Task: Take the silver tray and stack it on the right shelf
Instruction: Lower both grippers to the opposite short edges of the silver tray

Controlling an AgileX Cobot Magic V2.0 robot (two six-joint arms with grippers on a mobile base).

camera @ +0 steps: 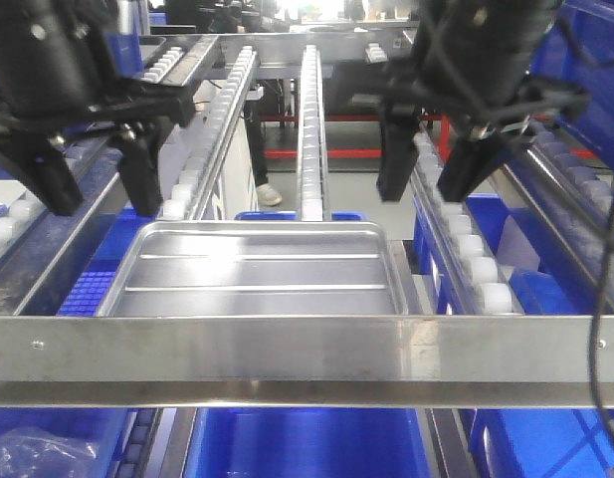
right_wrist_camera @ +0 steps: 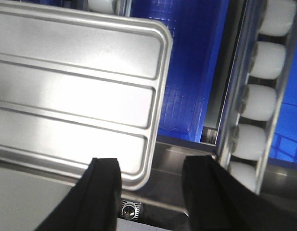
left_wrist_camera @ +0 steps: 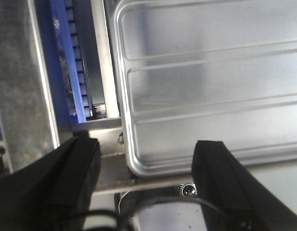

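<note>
— Where is the silver tray (camera: 257, 269)?
— It lies flat in the middle, with its near edge behind the front bar.
— And the grippers?
— The left gripper (camera: 100, 204) and the right gripper (camera: 423, 189) hover above the tray. Both are spread wide and hold nothing.

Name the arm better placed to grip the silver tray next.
Left, probably. The open left tool straddles the corner rim of the silver tray; the open right tool has that rim beside one finger, its gap mostly beyond the tray.
</note>
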